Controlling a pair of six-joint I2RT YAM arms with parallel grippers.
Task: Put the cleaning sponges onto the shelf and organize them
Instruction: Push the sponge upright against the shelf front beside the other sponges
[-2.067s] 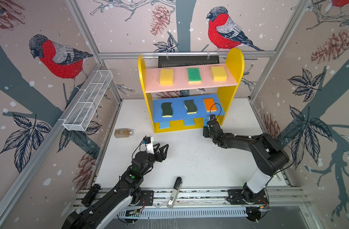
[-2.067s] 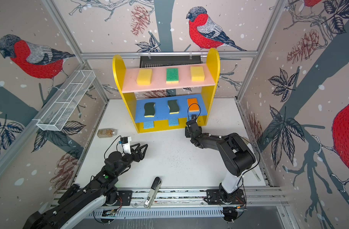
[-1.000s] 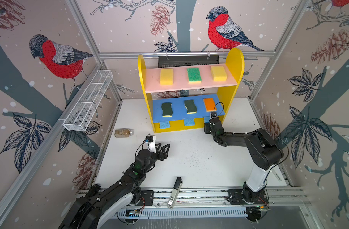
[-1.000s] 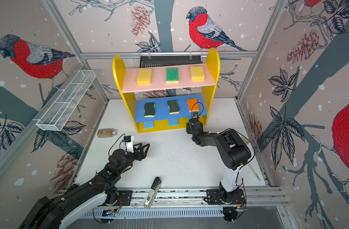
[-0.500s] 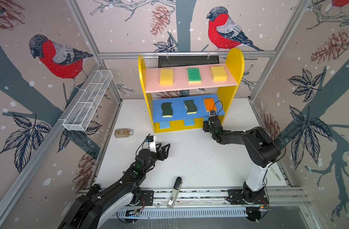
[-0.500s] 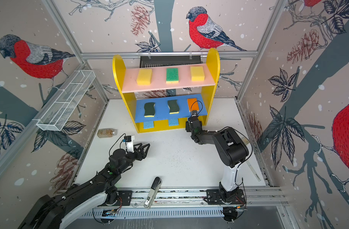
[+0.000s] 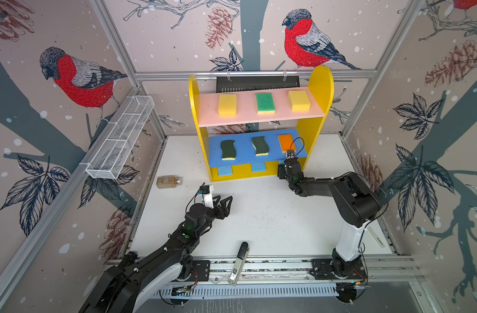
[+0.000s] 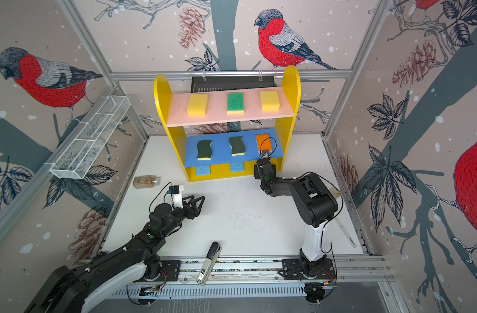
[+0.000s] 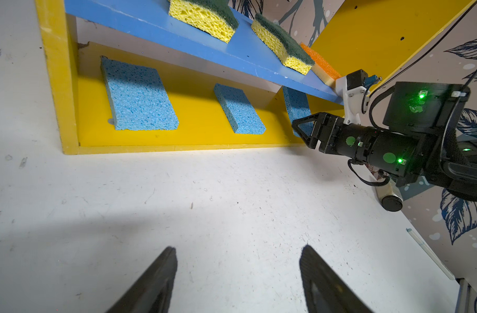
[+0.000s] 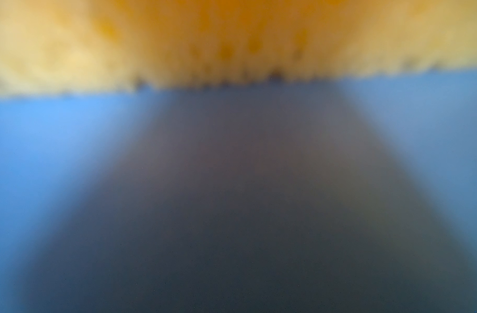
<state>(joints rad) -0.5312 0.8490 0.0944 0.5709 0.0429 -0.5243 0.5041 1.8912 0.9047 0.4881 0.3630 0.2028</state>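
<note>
The shelf (image 7: 320, 89) stands at the back. Its pink board holds a yellow sponge (image 7: 227, 105), a green-topped one (image 7: 265, 102) and another yellow one (image 7: 299, 100). On the blue board lie two dark green wavy sponges (image 7: 228, 149) (image 7: 260, 145) and an orange-topped one (image 7: 286, 142). Light blue sponges (image 7: 224, 170) (image 7: 258, 167) lie on the base, a third (image 9: 295, 104) at its right end. My right gripper (image 7: 282, 172) is at that third sponge's near end; its jaws are hidden. The right wrist view is a blur of orange sponge and blue board. My left gripper (image 9: 237, 250) hangs open and empty over the table.
A brownish bottle (image 7: 169, 181) lies on the table left of the shelf. A white wire basket (image 7: 122, 138) hangs on the left wall. A black-and-white hand tool (image 7: 240, 260) lies at the front edge. A thin strip (image 7: 375, 238) lies at the right edge.
The right gripper has stayed at the shelf's lower right corner while its elbow has folded in closer. The left arm has barely shifted.
</note>
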